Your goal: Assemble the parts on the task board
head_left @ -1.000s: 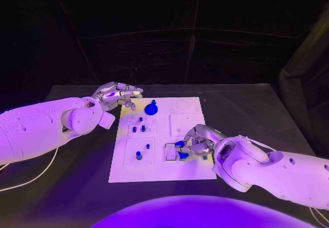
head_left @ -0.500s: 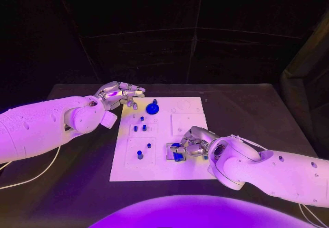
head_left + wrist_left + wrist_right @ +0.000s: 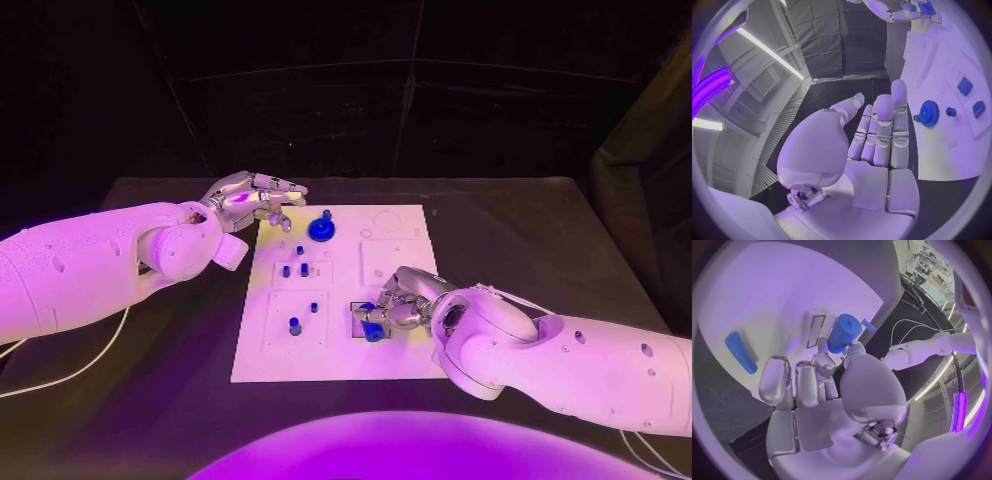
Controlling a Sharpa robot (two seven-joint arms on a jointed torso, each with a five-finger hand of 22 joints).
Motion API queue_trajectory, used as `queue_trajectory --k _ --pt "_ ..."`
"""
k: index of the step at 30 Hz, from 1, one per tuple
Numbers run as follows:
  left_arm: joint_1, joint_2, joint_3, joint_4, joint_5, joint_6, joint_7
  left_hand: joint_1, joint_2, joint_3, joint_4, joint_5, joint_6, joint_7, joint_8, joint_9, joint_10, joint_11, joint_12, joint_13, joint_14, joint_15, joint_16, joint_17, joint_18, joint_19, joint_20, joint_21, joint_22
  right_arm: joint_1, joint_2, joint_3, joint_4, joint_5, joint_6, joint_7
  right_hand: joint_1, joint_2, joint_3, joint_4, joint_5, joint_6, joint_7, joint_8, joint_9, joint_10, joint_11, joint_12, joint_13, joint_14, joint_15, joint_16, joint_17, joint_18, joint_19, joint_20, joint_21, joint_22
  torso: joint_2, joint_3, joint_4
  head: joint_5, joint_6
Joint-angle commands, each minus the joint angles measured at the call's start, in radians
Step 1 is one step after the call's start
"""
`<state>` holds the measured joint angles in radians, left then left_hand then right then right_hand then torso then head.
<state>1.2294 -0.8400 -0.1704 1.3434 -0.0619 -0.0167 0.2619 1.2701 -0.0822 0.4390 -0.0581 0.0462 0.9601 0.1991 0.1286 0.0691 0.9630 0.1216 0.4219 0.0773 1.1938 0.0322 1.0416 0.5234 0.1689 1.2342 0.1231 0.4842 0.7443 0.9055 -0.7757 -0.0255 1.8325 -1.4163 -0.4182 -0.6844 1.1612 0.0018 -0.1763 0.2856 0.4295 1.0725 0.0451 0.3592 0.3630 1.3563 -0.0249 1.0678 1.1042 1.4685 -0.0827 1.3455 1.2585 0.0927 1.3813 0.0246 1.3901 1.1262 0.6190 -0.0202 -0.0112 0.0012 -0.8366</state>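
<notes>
The white task board lies mid-table. My right hand hovers low over its near middle and pinches a blue cylindrical part between thumb and a finger, right beside a rectangular slot. A blue rod lies loose on the board close to that hand. My left hand hangs open with its fingers stretched out by the board's far left corner, holding nothing. A blue gear stands on the far part of the board, just off the left fingertips. Small blue pegs stand in the left column.
Another blue peg stands in the near left block of the board. The black table spreads wide to the right of the board and narrower to its left. My white left forearm lies over the table's left side.
My right hand has carried the blue part slightly leftward at the rectangular slot. The left hand has stayed by the far left corner.
</notes>
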Motion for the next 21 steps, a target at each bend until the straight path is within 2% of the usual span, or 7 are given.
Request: queue_trajectory --k 1,9,10,13,15,18,21 --pt "0.002 0.001 0.001 0.002 -0.003 0.010 0.004 0.003 -0.002 0.001 -0.006 0.004 -0.007 -0.002 0.005 -0.001 -0.009 0.000 0.005 -0.002 -0.009 -0.001 -0.004 -0.001 0.012 0.003 0.004 -0.005 -0.001 0.002 0.005 0.001 -0.002 -0.046 -0.023 -0.012 -0.010 -0.003 -0.008 0.002 -0.008 0.001 0.006 -0.004 -0.001 0.007 0.002 -0.001 0.001 0.048 -0.006 0.001 0.000 -0.007 0.005 -0.003 0.006 0.000 0.001 -0.0002 -0.0001 0.002 -0.001" --pt "0.002 0.000 0.001 0.003 -0.003 0.011 0.003 0.003 -0.002 0.001 -0.006 0.004 -0.007 -0.002 0.005 -0.001 -0.009 0.000 0.005 -0.002 -0.009 -0.001 -0.004 -0.001 0.012 0.003 0.004 -0.005 -0.001 0.002 0.017 0.001 -0.008 -0.059 -0.024 -0.011 -0.020 -0.004 -0.022 0.002 -0.030 0.003 0.005 -0.007 0.000 0.009 0.002 -0.002 0.004 0.048 -0.006 0.001 0.000 -0.007 0.006 -0.003 0.006 0.001 0.000 -0.0009 0.0000 0.004 0.000" --pt "0.002 0.000 0.001 0.003 -0.003 0.012 0.003 0.003 -0.002 0.001 -0.006 0.004 -0.007 -0.002 0.005 -0.001 -0.009 0.000 0.005 -0.002 -0.009 -0.001 -0.004 -0.001 0.012 0.003 0.004 -0.005 -0.001 0.002 0.018 0.001 -0.010 -0.060 -0.022 -0.012 -0.025 -0.004 -0.027 0.003 -0.047 0.004 0.006 -0.008 0.000 0.008 0.002 -0.004 0.003 0.048 -0.006 0.000 -0.001 -0.007 0.005 -0.003 0.006 0.000 0.000 -0.0010 0.0001 0.004 0.000" --pt "0.002 0.000 0.001 0.003 -0.003 0.012 0.002 0.003 -0.002 0.001 -0.006 0.004 -0.007 -0.002 0.005 -0.001 -0.009 0.000 0.005 -0.002 -0.009 -0.001 -0.004 -0.001 0.012 0.003 0.004 -0.005 -0.001 0.002 0.020 0.001 -0.015 -0.065 -0.017 -0.014 -0.067 -0.002 -0.057 0.003 -0.165 0.004 0.006 -0.014 0.002 0.005 0.004 -0.016 -0.001 0.046 -0.005 -0.005 -0.005 -0.007 0.005 -0.002 0.004 -0.002 0.000 -0.0009 0.0002 0.005 0.000" --pt "0.002 0.000 0.001 0.003 -0.003 0.012 0.002 0.003 -0.002 0.001 -0.006 0.004 -0.007 -0.002 0.005 -0.001 -0.009 0.000 0.005 -0.002 -0.009 -0.001 -0.004 -0.001 0.012 0.003 0.004 -0.005 -0.001 0.002 0.021 0.001 -0.018 -0.068 -0.014 -0.014 -0.088 -0.011 -0.069 0.005 -0.228 0.003 0.008 -0.016 0.003 0.001 0.004 -0.025 -0.006 0.045 -0.004 -0.009 -0.010 -0.006 0.004 -0.002 0.003 -0.004 0.000 -0.0003 -0.0002 0.005 -0.001" --pt "0.002 0.000 0.001 0.003 -0.003 0.012 0.001 0.003 -0.002 0.001 -0.006 0.004 -0.007 -0.002 0.005 -0.001 -0.009 0.000 0.005 -0.002 -0.009 -0.001 -0.004 -0.001 0.012 0.003 0.004 -0.005 -0.001 0.002 0.023 0.001 -0.021 -0.071 -0.011 -0.014 -0.136 -0.052 -0.056 0.009 -0.301 -0.001 0.009 -0.021 0.006 -0.006 0.008 -0.041 -0.015 0.043 -0.002 -0.018 -0.019 -0.005 0.001 0.001 -0.001 -0.010 0.000 -0.0001 -0.0006 0.006 -0.001" --pt "0.002 -0.001 0.001 0.003 -0.003 0.013 0.001 0.003 -0.002 0.001 -0.006 0.004 -0.007 -0.002 0.005 -0.001 -0.009 0.000 0.005 -0.002 -0.009 -0.001 -0.004 -0.001 0.012 0.003 0.004 -0.005 -0.001 0.002 0.022 0.001 -0.024 -0.076 -0.008 -0.015 -0.172 -0.101 -0.023 0.010 -0.332 -0.006 0.012 -0.025 0.008 -0.013 0.009 -0.058 -0.024 0.041 0.000 -0.026 -0.027 -0.004 -0.003 0.002 -0.006 -0.019 0.000 -0.0001 -0.0013 0.006 0.000"
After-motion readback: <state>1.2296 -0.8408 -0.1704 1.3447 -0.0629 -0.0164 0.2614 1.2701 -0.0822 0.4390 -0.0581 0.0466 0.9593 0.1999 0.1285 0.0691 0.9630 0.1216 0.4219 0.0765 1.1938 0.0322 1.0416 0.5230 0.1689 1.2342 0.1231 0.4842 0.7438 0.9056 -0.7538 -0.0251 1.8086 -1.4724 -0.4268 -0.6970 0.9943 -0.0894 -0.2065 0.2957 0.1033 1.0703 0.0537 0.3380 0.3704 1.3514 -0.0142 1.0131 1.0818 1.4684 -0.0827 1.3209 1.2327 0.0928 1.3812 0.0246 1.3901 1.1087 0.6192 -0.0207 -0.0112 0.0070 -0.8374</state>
